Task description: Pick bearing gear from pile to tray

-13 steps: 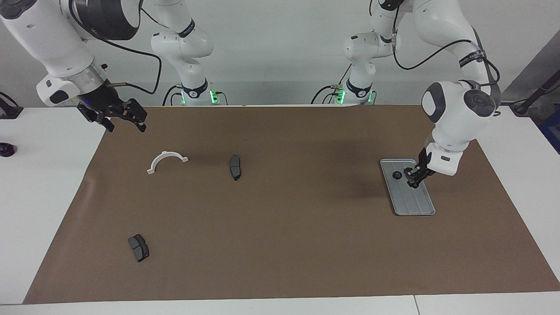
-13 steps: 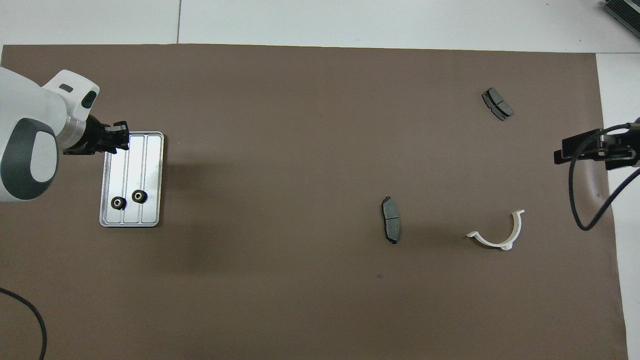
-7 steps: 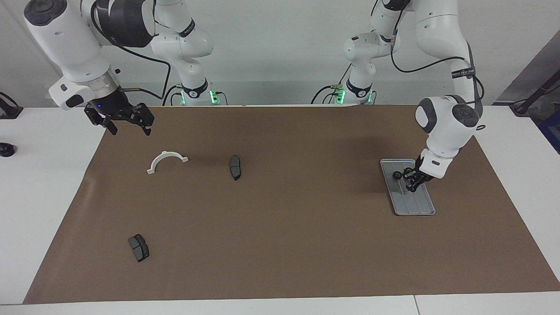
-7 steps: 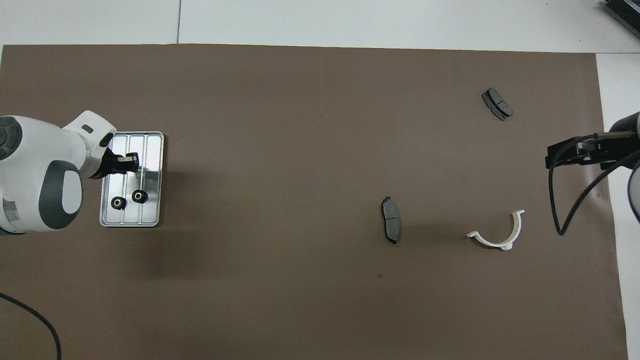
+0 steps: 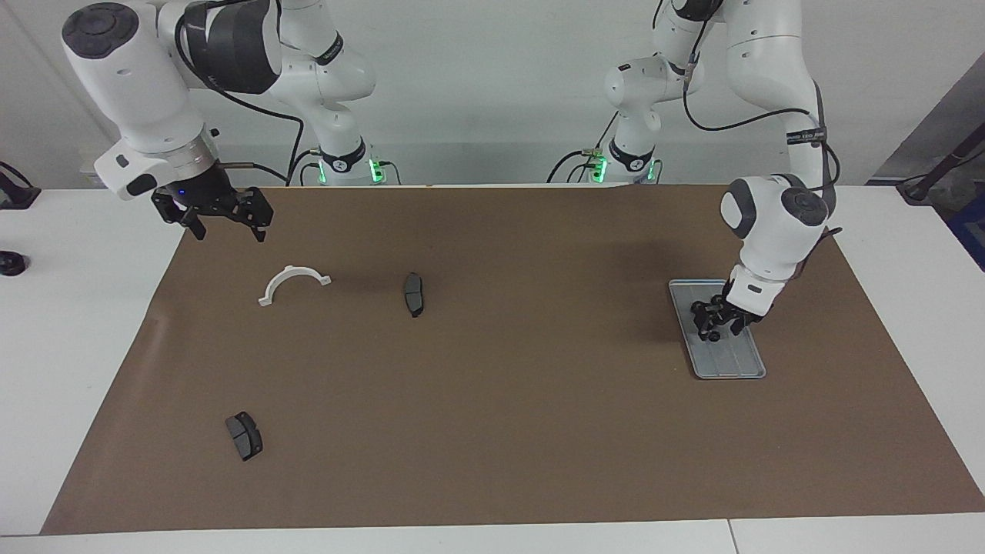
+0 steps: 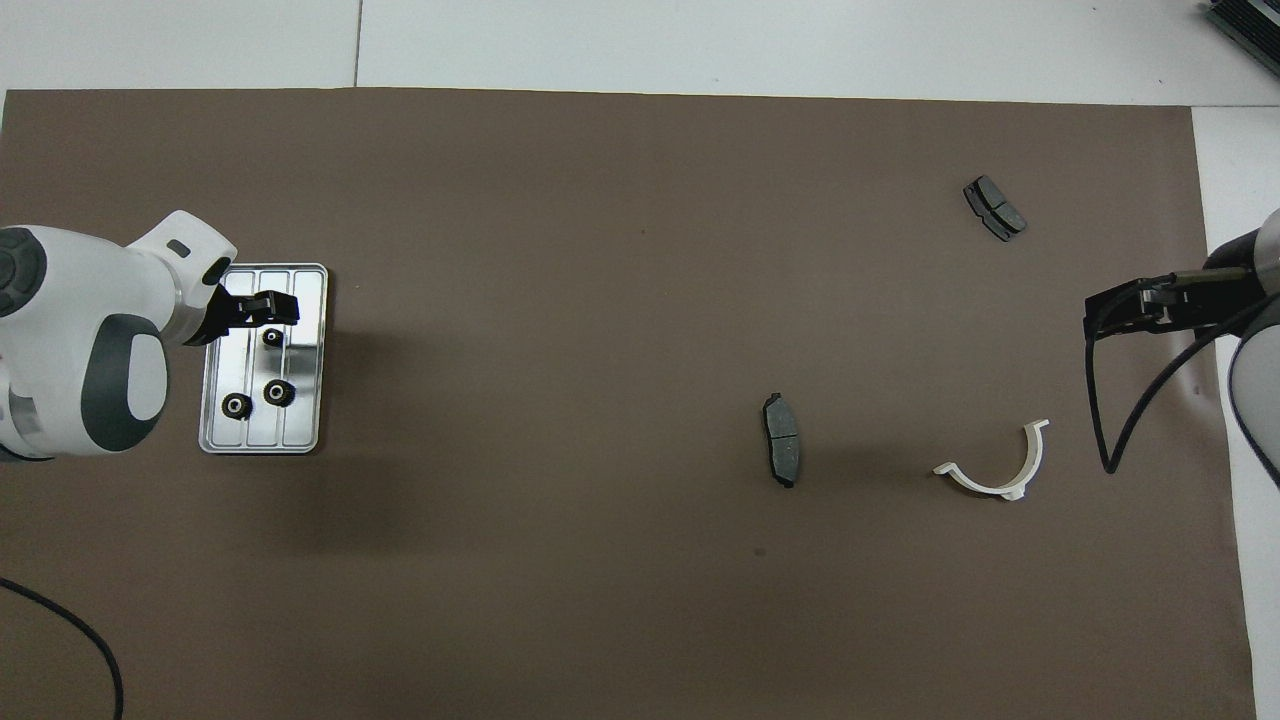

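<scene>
We see that the left end effector [image 6: 268, 309], over the tray [image 6: 305, 360], has just spread its fingers wide and let go: a third gear [image 6: 271, 338] now lies on the tray, farther from the robots than the two gears [image 6: 257, 399] already there. The right end effector [image 5: 223, 218] waits with fingers wide over the counter [image 5: 492, 400] near the white half-ring bracket [image 5: 293, 284], away from the tray.

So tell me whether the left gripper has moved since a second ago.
Yes. The left gripper has moved inward over the ridged silver-grey metal tray, toward its lengthwise middle.
</scene>
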You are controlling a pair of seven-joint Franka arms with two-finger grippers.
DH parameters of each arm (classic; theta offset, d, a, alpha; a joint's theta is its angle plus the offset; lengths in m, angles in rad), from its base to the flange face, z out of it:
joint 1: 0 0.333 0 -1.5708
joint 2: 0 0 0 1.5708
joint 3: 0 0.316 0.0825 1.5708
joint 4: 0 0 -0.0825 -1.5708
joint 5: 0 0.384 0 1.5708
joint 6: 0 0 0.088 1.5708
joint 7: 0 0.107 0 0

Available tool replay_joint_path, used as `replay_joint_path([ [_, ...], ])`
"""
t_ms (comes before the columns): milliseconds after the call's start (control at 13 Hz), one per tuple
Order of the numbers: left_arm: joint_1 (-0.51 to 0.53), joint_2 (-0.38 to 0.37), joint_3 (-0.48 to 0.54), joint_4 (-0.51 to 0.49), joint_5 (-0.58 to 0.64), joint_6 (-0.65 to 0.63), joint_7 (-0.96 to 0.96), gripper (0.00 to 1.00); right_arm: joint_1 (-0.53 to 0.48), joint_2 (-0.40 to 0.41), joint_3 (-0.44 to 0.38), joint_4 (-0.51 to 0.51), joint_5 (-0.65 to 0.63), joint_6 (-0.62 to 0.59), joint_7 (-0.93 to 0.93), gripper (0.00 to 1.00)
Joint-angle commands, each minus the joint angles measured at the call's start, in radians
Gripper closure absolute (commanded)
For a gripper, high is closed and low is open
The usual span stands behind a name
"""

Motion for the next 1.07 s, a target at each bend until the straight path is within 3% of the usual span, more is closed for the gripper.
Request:
replay_joint_path([
  [0,-0.019,-0.056,-0.002,0.15,-0.005,-0.252,0.035,0.0,0.018,-0.026,-0.001,-0.034,0.041,0.062,-0.022,0.0],
  [460,-0.134,-0.212,-0.003,0.144,-0.004,-0.491,0.052,0.0,0.018,-0.026,-0.002,-0.031,0.096,0.071,-0.022,0.0],
  [767,-0.117,-0.293,0.015,0.167,-0.039,-0.585,0.052,0.0,0.009,-0.028,-0.002,-0.032,0.096,0.062,-0.02,0.0],
  [997,-0.092,-0.297,0.018,0.27,-0.048,-0.7,0.055,0.0,0.009,-0.028,-0.002,-0.032,0.096,0.062,-0.02,0.0],
])
